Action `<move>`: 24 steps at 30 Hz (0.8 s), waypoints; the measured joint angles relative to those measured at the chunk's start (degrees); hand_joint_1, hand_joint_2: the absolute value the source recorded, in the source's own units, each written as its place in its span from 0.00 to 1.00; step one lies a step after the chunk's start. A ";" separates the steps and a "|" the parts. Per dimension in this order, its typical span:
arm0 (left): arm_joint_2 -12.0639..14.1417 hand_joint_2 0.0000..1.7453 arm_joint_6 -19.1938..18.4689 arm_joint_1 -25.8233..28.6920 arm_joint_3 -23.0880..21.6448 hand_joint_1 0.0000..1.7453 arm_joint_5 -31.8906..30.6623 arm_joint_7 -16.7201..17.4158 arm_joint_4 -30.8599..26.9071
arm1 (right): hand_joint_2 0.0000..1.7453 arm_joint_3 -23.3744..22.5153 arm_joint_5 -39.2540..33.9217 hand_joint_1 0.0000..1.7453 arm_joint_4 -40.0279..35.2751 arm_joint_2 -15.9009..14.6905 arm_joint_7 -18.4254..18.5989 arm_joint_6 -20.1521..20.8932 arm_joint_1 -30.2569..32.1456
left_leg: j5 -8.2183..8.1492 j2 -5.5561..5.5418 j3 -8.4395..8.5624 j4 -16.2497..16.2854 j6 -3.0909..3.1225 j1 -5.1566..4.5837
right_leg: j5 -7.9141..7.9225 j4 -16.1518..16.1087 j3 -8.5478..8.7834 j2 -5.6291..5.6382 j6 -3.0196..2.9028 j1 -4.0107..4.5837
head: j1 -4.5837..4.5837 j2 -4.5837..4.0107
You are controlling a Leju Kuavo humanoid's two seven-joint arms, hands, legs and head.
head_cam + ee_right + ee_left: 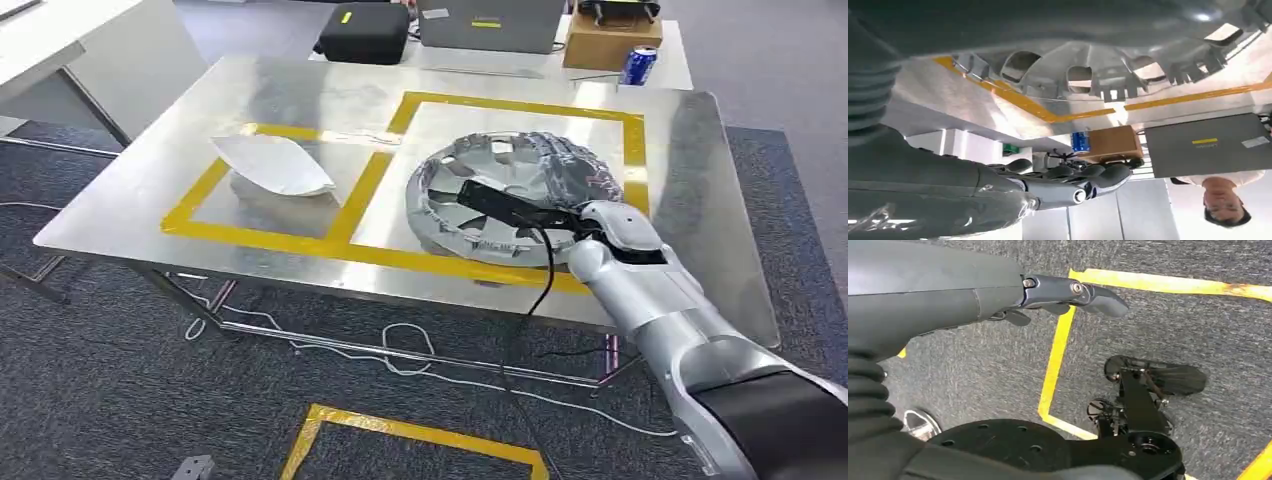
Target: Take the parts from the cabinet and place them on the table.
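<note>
A silver hubcap (pixel 490 160) lies hollow side up inside the right yellow-taped box on the steel table (pixel 150 190). My right hand (pixel 520 208) reaches over it with the wrist camera's dark mount stretched across its middle. In the right wrist view the hubcap's ribbed inside (pixel 1083 75) is close by, and a gap separates it from the thumb and fingers of my right hand (pixel 1078 185), which hold nothing. A white curved part (pixel 272 165) rests in the left taped box. My left hand (pixel 1068 292) hangs over the carpet, fingers straight and apart.
A black case (pixel 365 30), a laptop (pixel 490 22), a cardboard box (pixel 610 38) and a blue can (pixel 637 65) stand beyond the table's far edge. Cables (pixel 400 345) trail under the table. A person (pixel 1220 200) sits behind the far table.
</note>
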 joint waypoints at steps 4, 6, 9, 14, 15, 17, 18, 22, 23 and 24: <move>-0.07 0.00 -0.85 -0.01 0.09 0.00 0.22 -0.68 0.00 | 0.00 0.02 -0.35 0.00 -0.50 0.00 -0.42 0.02 0.00 | 0.02 0.00 0.00 0.00 0.04 -0.06 | 0.04 -0.06 0.02 0.00 0.05 -0.07 | 0.00 0.00; -0.07 0.00 -1.50 -0.03 0.13 0.00 0.28 -1.14 0.00 | 0.00 0.02 -0.52 0.00 -1.02 -0.02 -0.55 0.04 -0.05 | 0.02 0.00 0.00 0.01 0.04 -0.07 | 0.05 -0.07 0.02 0.00 0.07 -0.08 | -0.02 0.00; -0.07 0.00 -2.19 -0.05 0.15 0.00 0.33 -1.38 0.00 | 0.00 0.00 -0.72 0.00 -1.53 -0.02 -0.79 0.04 -0.05 | 0.02 0.00 0.00 0.01 0.04 -0.07 | 0.05 -0.07 0.01 0.01 0.07 -0.08 | 0.00 0.00; -0.07 0.00 -2.75 0.00 0.52 0.00 1.55 -2.73 0.00 | 0.00 -0.50 -2.67 0.00 -4.16 -1.25 -1.40 -0.66 0.08 | 0.02 0.00 0.02 0.02 0.04 -0.07 | 0.06 -0.08 0.00 -0.02 0.07 -0.09 | -0.02 0.00; -0.07 0.00 -2.73 0.02 0.68 0.00 1.75 -2.95 0.00 | 0.00 -0.92 -3.43 0.00 -5.82 -2.16 -1.40 -0.72 0.17 | 0.02 -0.02 0.01 0.02 0.04 -0.07 | 0.05 -0.08 0.01 -0.06 0.07 -0.09 | -0.02 0.00; -0.09 0.00 -2.01 0.10 1.12 0.00 1.99 -3.32 0.00 | 0.00 -1.49 -4.55 0.00 -9.29 -3.83 -1.33 -0.50 0.20 | 0.01 -0.03 0.03 0.02 0.05 -0.06 | 0.05 -0.12 0.02 -0.07 0.07 -0.09 | -0.02 0.00; -0.11 0.00 -0.89 0.18 1.20 0.00 2.01 -4.18 0.00 | 0.00 -1.99 -5.36 0.00 -11.27 -5.34 -0.98 -0.28 0.39 | 0.01 -0.03 0.02 0.02 0.05 -0.07 | 0.05 -0.15 0.03 -0.07 0.07 -0.09 | -0.02 0.00; -0.72 0.00 0.87 0.38 2.34 0.00 4.50 -11.09 0.00 | 0.00 -5.28 -8.13 0.00 -22.42 -12.57 0.41 0.78 2.71 | 0.00 -0.19 0.03 0.05 0.11 -0.07 | 0.07 -0.37 0.20 -0.29 0.12 -0.12 | 0.00 0.00; -0.92 0.00 1.22 0.44 2.67 0.00 4.70 -12.21 0.00 | 0.00 -6.55 -8.65 0.00 -25.79 -15.33 0.83 1.42 3.60 | -0.03 -0.29 0.05 0.05 0.27 -0.07 | 0.07 -0.43 0.26 -0.39 0.13 -0.12 | 0.00 0.00; -1.09 0.00 1.49 0.59 2.89 0.00 4.94 -12.74 0.00 | 0.00 -7.76 -9.27 0.00 -28.80 -17.85 0.98 2.12 4.70 | -0.04 -0.37 0.05 0.05 0.29 -0.07 | 0.07 -0.47 0.33 -0.44 0.14 -0.11 | 0.00 0.00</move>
